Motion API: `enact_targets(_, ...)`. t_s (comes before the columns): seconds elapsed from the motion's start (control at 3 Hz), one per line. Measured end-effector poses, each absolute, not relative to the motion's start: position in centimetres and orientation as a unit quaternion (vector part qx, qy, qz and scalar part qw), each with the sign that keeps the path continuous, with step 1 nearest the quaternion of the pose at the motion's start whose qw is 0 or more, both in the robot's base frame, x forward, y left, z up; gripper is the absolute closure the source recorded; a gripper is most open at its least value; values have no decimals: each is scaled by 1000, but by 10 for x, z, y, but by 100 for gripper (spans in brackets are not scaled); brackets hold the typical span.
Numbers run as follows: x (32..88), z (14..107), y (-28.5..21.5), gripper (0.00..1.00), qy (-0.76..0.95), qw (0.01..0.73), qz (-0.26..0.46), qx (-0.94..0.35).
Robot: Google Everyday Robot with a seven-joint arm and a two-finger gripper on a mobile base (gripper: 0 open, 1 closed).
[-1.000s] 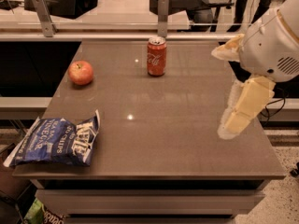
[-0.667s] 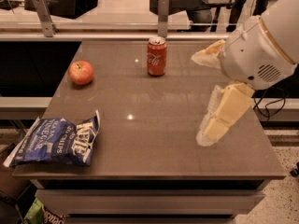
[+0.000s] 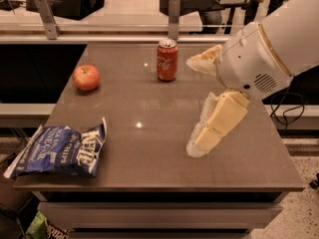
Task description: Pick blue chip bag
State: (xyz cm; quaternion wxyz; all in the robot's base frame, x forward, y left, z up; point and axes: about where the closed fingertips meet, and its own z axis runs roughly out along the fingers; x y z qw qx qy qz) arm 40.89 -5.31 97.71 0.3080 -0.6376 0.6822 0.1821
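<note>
Hovering over the right half of the table (image 3: 149, 101), the gripper (image 3: 191, 107) has its two pale fingers spread wide, with nothing between them. The blue chip bag (image 3: 60, 151) lies flat at the front-left corner, well apart from it, overhanging the left edge

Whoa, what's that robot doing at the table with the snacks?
The robot is going for the blue chip bag, which lies flat at the front left corner of the table, hanging a bit over the edge. Its gripper hangs open over the right side of the table, holding nothing and well apart from the bag. A red apple and a soda can sit farther back, untouched.
</note>
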Motion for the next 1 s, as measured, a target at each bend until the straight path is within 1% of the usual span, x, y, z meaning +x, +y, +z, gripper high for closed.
enact_targets(0.33, 425, 977, -29, 0, 682, 310, 153, -644)
enact_targets(0.67, 446, 967, 12, 0, 672, 329, 140, -649)
enact_targets(1.0, 463, 946, 53, 0, 660, 356, 155, -643)
